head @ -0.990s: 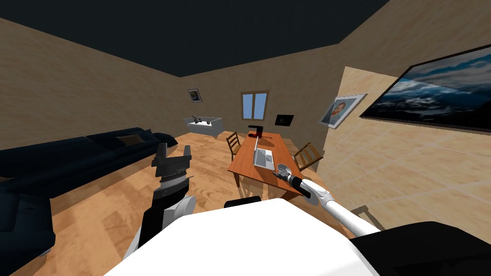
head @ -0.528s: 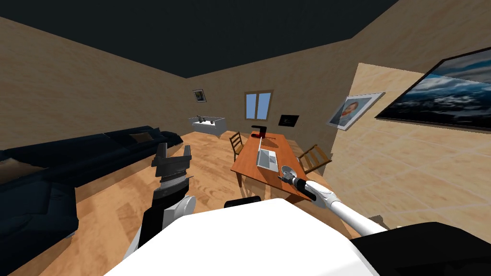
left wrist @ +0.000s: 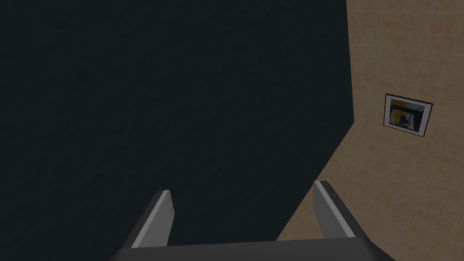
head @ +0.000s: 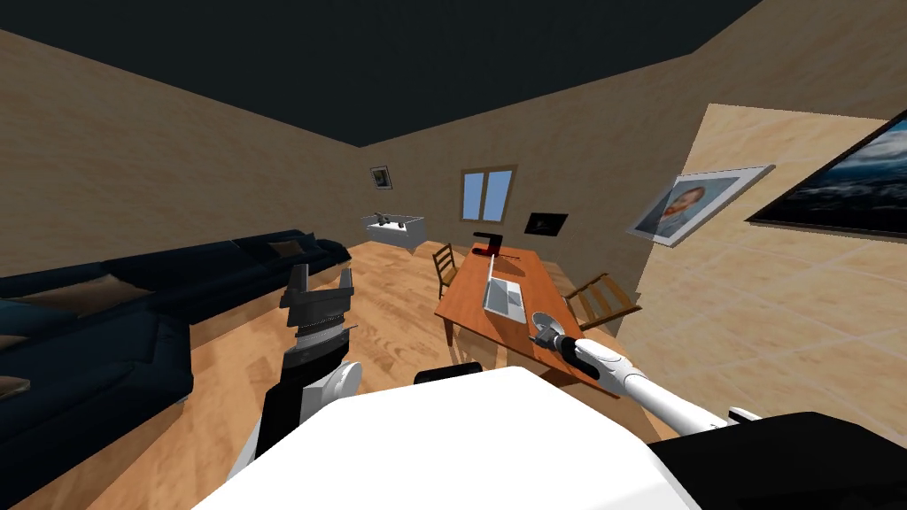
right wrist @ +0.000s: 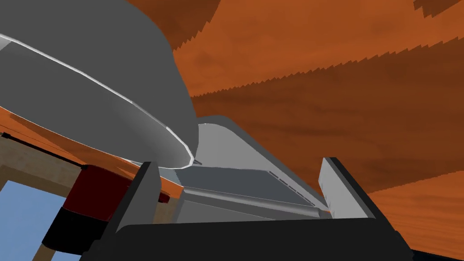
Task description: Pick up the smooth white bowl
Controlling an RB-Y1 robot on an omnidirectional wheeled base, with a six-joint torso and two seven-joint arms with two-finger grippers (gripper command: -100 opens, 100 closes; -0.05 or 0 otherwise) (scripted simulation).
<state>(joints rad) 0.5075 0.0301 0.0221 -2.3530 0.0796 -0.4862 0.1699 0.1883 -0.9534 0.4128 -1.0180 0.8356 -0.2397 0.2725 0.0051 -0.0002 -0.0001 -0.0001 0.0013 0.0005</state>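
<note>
Reaching stage: right pincer (right wrist: 239, 163) spread beside the rim of the pale grey bowl (right wrist: 90, 68), nothing pinched; closing and lifting are not yet done.
Bowl position: near end of the orange worktop (head: 469, 301), 1 o'clock of the robot.
Left pincer (head: 321, 276): spread, raised at 11 o'clock.
Obstacles: laptop (head: 505, 297) just beyond the bowl, 12 o'clock of it, likely crowds the approach; chair (head: 602, 301) at 3 o'clock.

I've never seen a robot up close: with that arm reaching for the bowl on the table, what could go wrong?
1. The right gripper is open and the bowl sits mostly to one side of it, only its rim reaching between the fingers; closing here might pinch just the edge and let it slip.
2. The laptop lies close behind the bowl on the table; pushing forward could knock the bowl into it.
</note>
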